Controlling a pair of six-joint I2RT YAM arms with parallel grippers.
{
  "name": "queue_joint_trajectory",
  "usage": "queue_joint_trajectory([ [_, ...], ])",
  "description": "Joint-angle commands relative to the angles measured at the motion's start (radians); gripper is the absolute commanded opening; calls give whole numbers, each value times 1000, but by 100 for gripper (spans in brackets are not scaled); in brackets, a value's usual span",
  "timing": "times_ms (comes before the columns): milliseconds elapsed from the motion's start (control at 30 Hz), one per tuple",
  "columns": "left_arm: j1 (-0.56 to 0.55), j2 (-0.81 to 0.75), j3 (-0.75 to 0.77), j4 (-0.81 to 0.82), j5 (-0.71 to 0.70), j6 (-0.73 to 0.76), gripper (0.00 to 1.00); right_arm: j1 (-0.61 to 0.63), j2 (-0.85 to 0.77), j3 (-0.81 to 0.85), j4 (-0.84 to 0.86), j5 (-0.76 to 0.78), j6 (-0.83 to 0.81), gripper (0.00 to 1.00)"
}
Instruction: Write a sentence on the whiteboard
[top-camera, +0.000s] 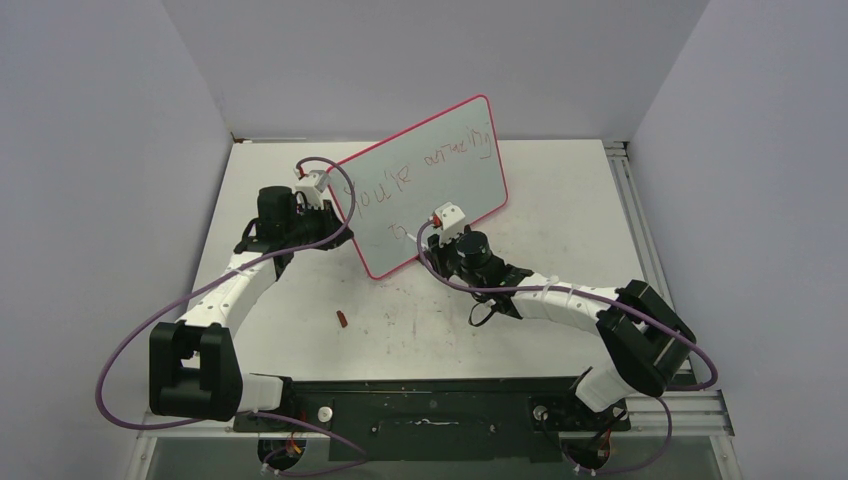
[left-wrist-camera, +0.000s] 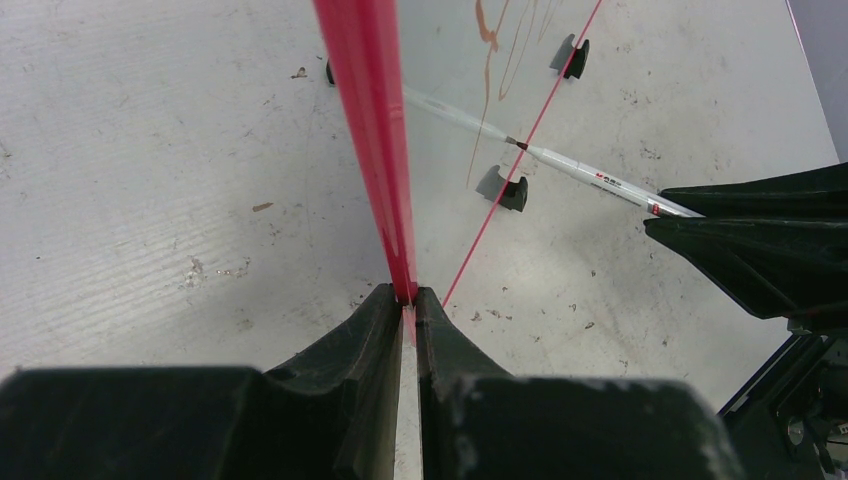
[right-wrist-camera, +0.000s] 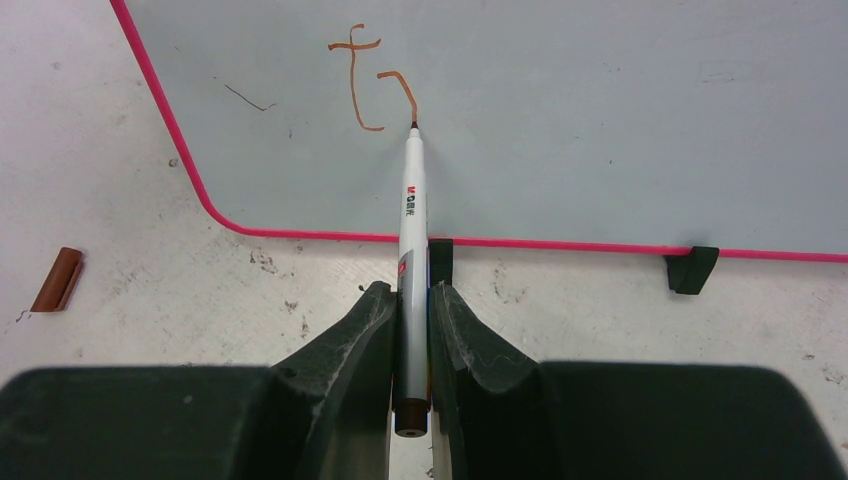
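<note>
1. Black fingers of the right gripper (right-wrist-camera: 411, 300) fill the bottom of the right wrist view. They are closed tightly on the white barrel of a marker (right-wrist-camera: 411, 190), which points straight up the frame.
2. The marker's tip touches the whiteboard (right-wrist-camera: 620, 120) in the upper middle of that view. It rests at the end of a reddish-brown stroke, just right of a letter like a "t".
3. The left gripper (left-wrist-camera: 408, 298), at the bottom centre of the left wrist view, is pinched shut on the whiteboard's pink-red rim. The rim is seen edge-on there and runs up the frame.
4. In the top view the whiteboard stands slanted on the table (top-camera: 570, 210) at the centre of the frame, between the two grippers.
5. The sentence (top-camera: 378, 192) crosses the board. Its first line reads roughly "You're amazing", and a second line starts below it at the lower left.
6. Two black clip feet (right-wrist-camera: 690, 268) sit under the board's lower rim.
7. A small reddish-brown piece (right-wrist-camera: 58, 280) lies on the table at the left edge of the right wrist view, apart from the board.
</note>
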Motion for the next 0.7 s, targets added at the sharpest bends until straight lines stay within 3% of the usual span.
queue_joint_trajectory([
  [0,-15,-15,45,12,28,-1,7,6,-33,6,37,31,5,5],
  [667,-15,-15,45,9,26,1,7,7,-34,36,103,64,6,5],
])
